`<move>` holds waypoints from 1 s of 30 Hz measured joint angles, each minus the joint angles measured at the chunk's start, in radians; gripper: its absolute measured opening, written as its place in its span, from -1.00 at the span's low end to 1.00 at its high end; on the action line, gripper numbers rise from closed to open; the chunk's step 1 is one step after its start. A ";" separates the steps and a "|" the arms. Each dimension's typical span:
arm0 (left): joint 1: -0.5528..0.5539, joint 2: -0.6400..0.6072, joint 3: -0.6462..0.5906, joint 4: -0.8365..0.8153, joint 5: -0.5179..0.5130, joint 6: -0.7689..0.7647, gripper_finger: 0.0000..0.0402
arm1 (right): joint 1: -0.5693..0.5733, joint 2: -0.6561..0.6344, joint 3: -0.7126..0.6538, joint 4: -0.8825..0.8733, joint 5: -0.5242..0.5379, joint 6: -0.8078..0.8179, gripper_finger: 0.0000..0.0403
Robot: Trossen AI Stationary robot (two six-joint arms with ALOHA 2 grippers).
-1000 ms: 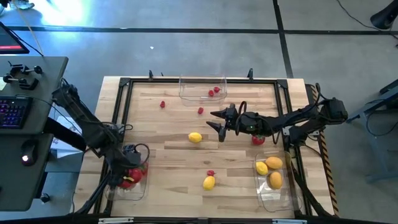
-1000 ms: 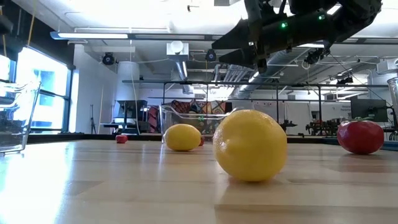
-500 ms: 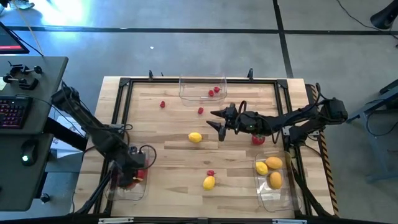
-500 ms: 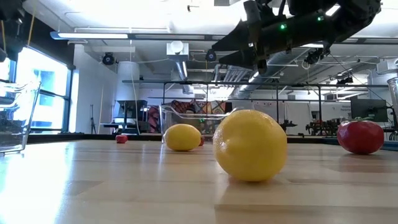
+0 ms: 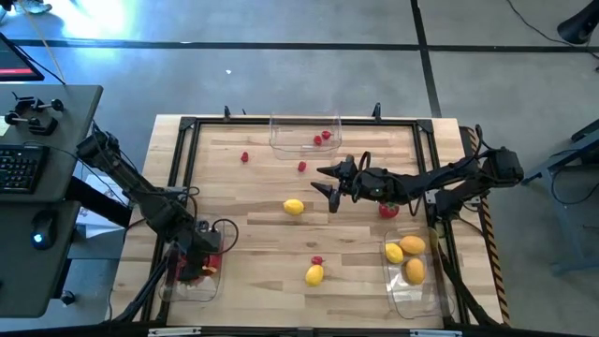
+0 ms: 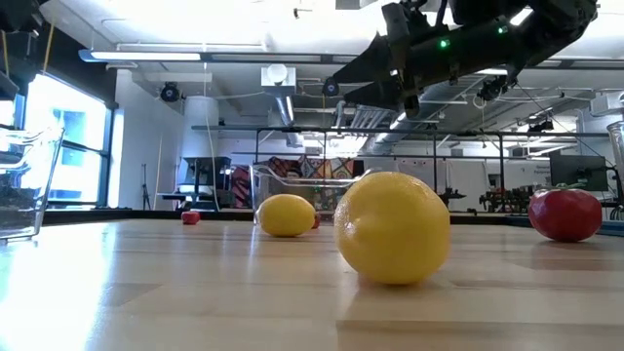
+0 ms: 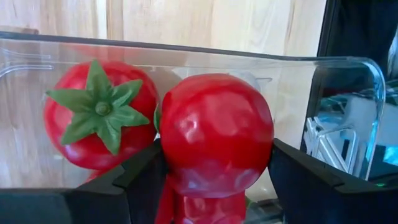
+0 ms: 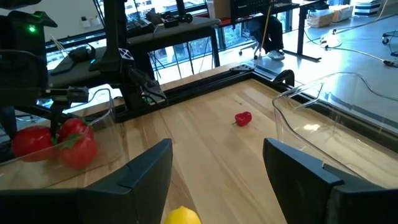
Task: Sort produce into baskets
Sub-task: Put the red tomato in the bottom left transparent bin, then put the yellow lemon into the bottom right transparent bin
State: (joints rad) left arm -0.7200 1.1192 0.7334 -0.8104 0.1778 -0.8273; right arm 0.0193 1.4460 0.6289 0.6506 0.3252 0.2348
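Note:
My left gripper (image 5: 202, 256) reaches down into the clear near-left bin (image 5: 190, 284) and is opening around a red tomato (image 7: 214, 134). A second tomato with a green top (image 7: 99, 115) lies beside it in the bin. My right gripper (image 5: 327, 182) hangs open and empty above the table's middle, just right of a yellow lemon (image 5: 294, 207) that rests on the wood. Another lemon (image 5: 314, 274) and a berry (image 5: 317, 260) lie nearer the front. A tomato (image 5: 387, 210) rests on the table under the right arm. My left gripper is letting go of the tomato, with its two opposite round sides (image 7: 171, 149) between the two fingers (image 7: 140, 183). The fingers come from above, pointing down into the bin. The tomato sits inside the bin's walls, next to the other tomato; what it rests on is hidden.
A clear bin (image 5: 304, 136) at the far edge holds red berries (image 5: 323, 138). A clear bin (image 5: 416, 281) at the near right holds lemons (image 5: 412, 246). Loose berries (image 5: 244, 157) (image 5: 301, 167) lie near the far bin. A black metal frame (image 5: 182, 150) runs round the table.
My left gripper has moved down a little into the near-left bin, keeping the tomato between its fingers.

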 joint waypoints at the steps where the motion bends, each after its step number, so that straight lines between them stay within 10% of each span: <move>1: 0.000 0.001 0.000 0.000 0.000 0.002 0.22 | 0.000 0.000 0.000 0.000 0.000 0.000 0.19; 30: 0.056 -0.001 0.000 0.000 0.028 -0.001 0.44 | 0.000 0.000 0.000 -0.032 0.004 0.000 0.19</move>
State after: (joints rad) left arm -0.6640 1.1179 0.7334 -0.8105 0.2062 -0.8284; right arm 0.0193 1.4460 0.6289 0.6182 0.3294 0.2348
